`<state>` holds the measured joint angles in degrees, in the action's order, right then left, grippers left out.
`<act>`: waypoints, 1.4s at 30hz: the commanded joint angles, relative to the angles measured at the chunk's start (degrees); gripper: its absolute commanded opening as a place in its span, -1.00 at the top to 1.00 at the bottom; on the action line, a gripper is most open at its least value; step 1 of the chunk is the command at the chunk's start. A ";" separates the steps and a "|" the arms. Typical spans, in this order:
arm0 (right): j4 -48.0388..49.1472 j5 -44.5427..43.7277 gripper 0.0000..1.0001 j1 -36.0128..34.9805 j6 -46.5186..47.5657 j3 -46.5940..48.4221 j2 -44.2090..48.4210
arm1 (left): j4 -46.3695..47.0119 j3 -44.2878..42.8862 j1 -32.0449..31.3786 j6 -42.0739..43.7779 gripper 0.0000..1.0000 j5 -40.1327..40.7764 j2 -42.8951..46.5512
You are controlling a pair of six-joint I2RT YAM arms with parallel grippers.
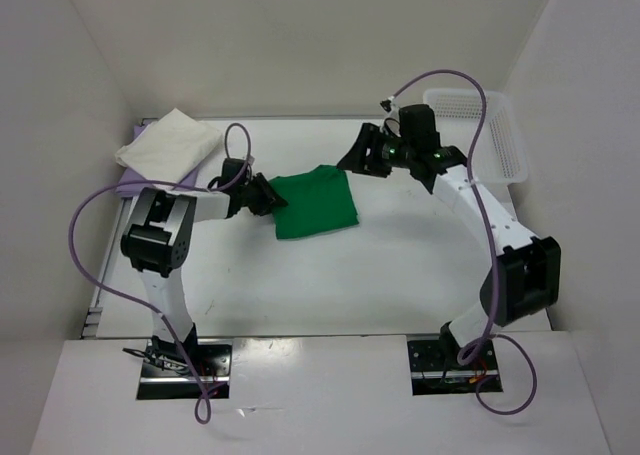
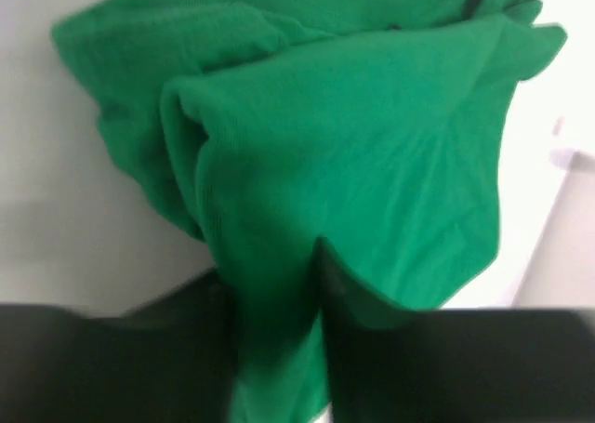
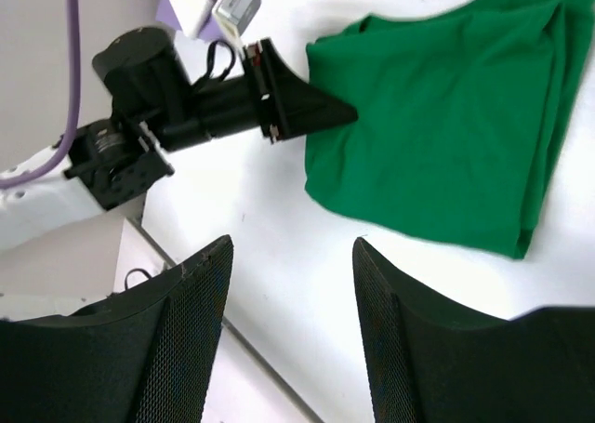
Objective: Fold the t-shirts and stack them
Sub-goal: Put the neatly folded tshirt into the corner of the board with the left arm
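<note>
Across the white tabletop (image 1: 330, 295), the widest bare stretch lies between the arm bases and the middle, with white walls closing the left, far and right sides. At the far right corner sits the white lattice basket (image 1: 512, 147), close to the right wall. The green t-shirt (image 1: 318, 207) lies near the middle as a rough folded rectangle, well apart from both the basket and the far left pile, with bare surface on its near and far sides. Its layered edges show stacked along one side in the right wrist view (image 3: 446, 116). At the far left corner the cream-white t-shirt (image 1: 168, 141) rests folded on the lavender t-shirt (image 1: 129, 186), whose edge peeks out beneath. The left gripper (image 1: 268, 197) has its jaws pinched on the green t-shirt's left edge, cloth bunched between them (image 2: 372, 163). The right gripper (image 1: 358, 153) hovers by the shirt's far right corner, jaws about half open with nothing in them (image 3: 293, 246).
</note>
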<state>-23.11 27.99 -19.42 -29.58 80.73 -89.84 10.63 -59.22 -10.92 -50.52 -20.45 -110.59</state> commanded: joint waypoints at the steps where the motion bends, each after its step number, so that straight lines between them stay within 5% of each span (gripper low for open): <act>1: 0.44 -0.92 -0.21 1.67 0.05 -4.78 5.79 | 2.72 -1.85 -4.10 -1.24 0.41 -0.65 -5.43; 3: -0.17 -0.92 -0.21 3.15 0.05 -7.93 8.09 | 2.73 -6.14 -4.89 -1.77 0.79 -0.65 -5.43; 7: -0.70 -0.92 -0.21 4.30 -0.48 -13.92 13.02 | -1.05 -17.72 -5.43 -0.99 0.95 -1.17 -3.59; 16: -3.16 1.72 -0.21 7.64 0.23 -20.35 17.25 | -11.78 -46.57 4.66 1.66 0.95 -4.60 -4.20; 21: -3.17 3.65 -0.21 7.64 0.23 -19.73 16.64 | -10.73 -41.88 17.64 0.60 0.95 -6.18 1.05; 24: -2.64 5.84 -0.21 7.64 0.23 -18.41 16.01 | -6.79 -28.18 26.54 -2.29 0.02 -6.18 5.80; 28: -2.64 6.72 -0.21 7.64 0.93 -18.23 14.87 | -3.16 -7.08 36.57 -3.80 -0.47 1.09 18.45; 29: -2.64 6.73 -0.21 7.64 0.93 -18.24 14.35 | -4.38 -4.61 37.97 -2.66 -0.99 4.68 23.44; 36: -3.16 8.05 -0.21 7.64 2.07 -21.40 14.87 | -9.22 5.96 38.78 -0.10 -1.00 13.24 37.45; 42: -2.03 6.73 -0.14 7.64 1.30 -25.17 17.24 | -12.03 5.87 37.30 2.61 -1.00 -0.01 37.98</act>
<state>-26.13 34.52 -11.84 -28.45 57.89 -75.31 -0.19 -53.67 27.55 -50.78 -14.02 -72.38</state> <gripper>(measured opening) 0.585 1.000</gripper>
